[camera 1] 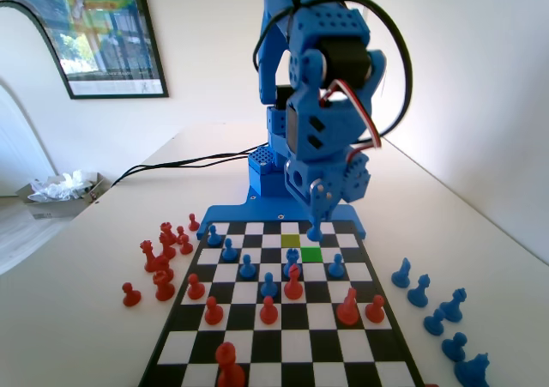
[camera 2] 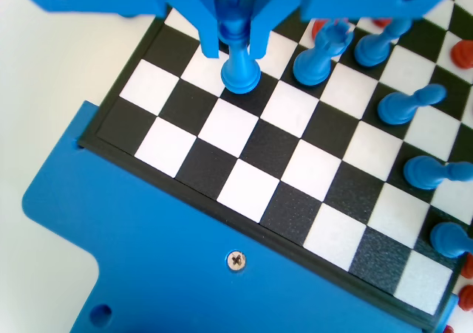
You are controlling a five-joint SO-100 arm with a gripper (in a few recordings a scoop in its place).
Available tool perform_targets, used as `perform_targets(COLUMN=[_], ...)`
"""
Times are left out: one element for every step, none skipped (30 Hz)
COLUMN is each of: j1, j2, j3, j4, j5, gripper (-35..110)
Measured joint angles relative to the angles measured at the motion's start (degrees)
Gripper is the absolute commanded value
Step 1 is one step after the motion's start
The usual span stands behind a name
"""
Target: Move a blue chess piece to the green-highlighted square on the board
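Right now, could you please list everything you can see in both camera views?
black-and-white chequered chessboard: one, black-edged, on the table
green-highlighted square: one, near the arm's end
yellow-olive square: one, diagonally touching the green
tall blue plastic chess piece: one, between the jaws
other blue pieces: several on board, more right of it in the fixed view
red pieces: several on board, more left of it
framed poster: one, on the wall
black cables: behind the board
blue gripper: one, shut on the tall piece

Fixed view looks low along the board [camera 1: 283, 318] toward the arm; wrist view looks closely down on its near rows.
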Motion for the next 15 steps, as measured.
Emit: perform_targets(j1=[0.00,0.26,0.44,0.44,0.53,0.53,0.44,0.44,0.53,0.62,0.79,1.05,1.32,1.49,1.76], j2=[-0.44,-0.53,-0.97,-1.32,-1.67,-1.67,-1.76,-1.76,-1.76,-1.76,-1.76,-1.76,-1.76,-1.76,-1.76], j3=[0.00,0.00,0.00,0.00,0.00,0.00,0.00,0.00,0.00,0.00,0.00,0.00,0.00,0.00,0.00], j4=[-0.18,-0.18,-0.18,-0.18,-0.62,-0.97,-1.49,-1.93,-2.46,-2.81,-2.99,-3.08,-3.69,-3.96,-4.04], j5=[0.00,0.00,-0.09,-0.26,-0.44,-0.53,-0.53,-0.79,-1.14,-1.41,-1.49,-1.67,-1.58,-1.49,-1.14], gripper=[1,1,1,1,1,1,1,1,1,1,2,3,3,4,4])
